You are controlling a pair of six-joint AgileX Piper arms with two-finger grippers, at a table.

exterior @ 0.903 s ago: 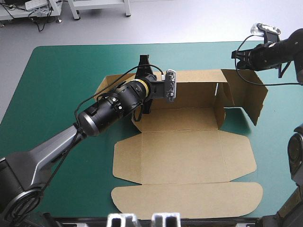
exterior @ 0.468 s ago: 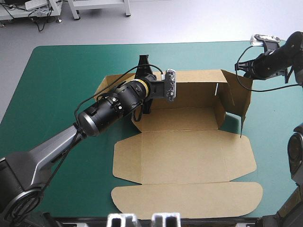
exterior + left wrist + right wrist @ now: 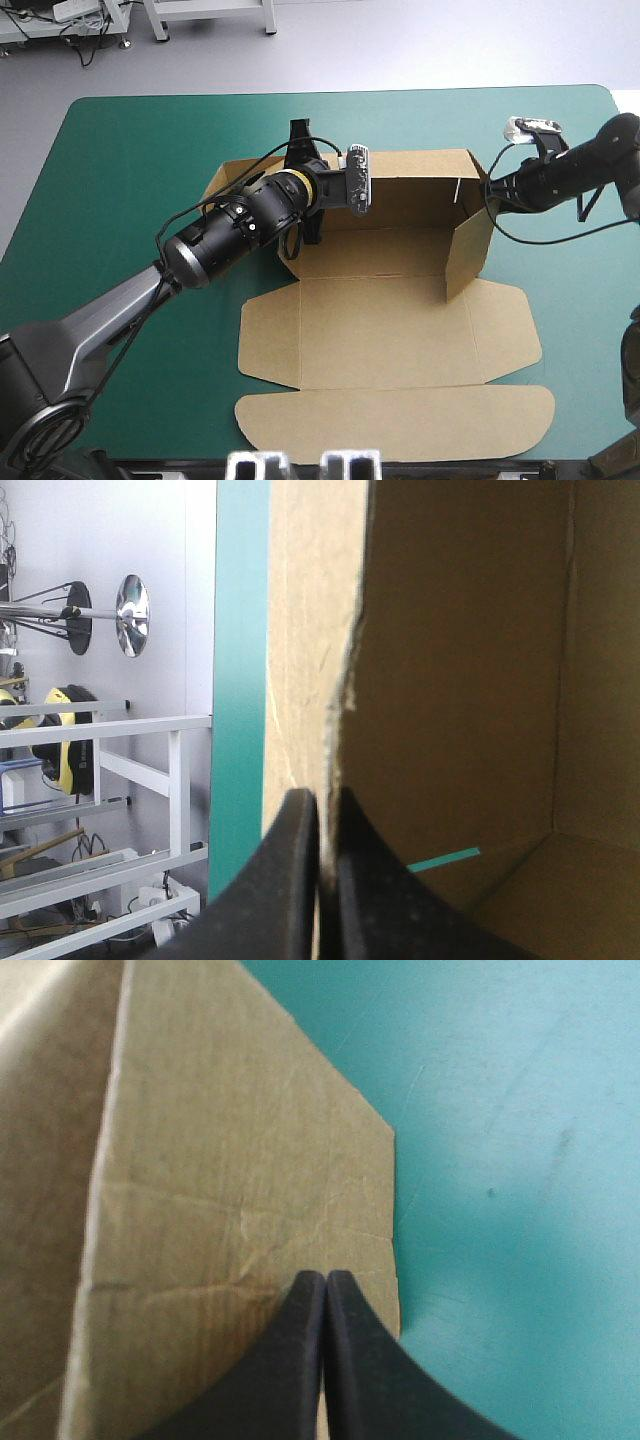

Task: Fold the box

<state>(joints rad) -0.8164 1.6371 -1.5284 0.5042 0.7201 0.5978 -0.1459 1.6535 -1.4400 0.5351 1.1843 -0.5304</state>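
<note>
Left gripper clamped on the top edge of the box's far wall at its left end, probably to keep that wall upright. Centre: brown base and lid panels flat, lid toward the near edge. Right gripper closed to a point, tips against the standing right end flap, apparently to swing it inward. Teal-green cover bare around the board; grey floor beyond the far edge.
</note>
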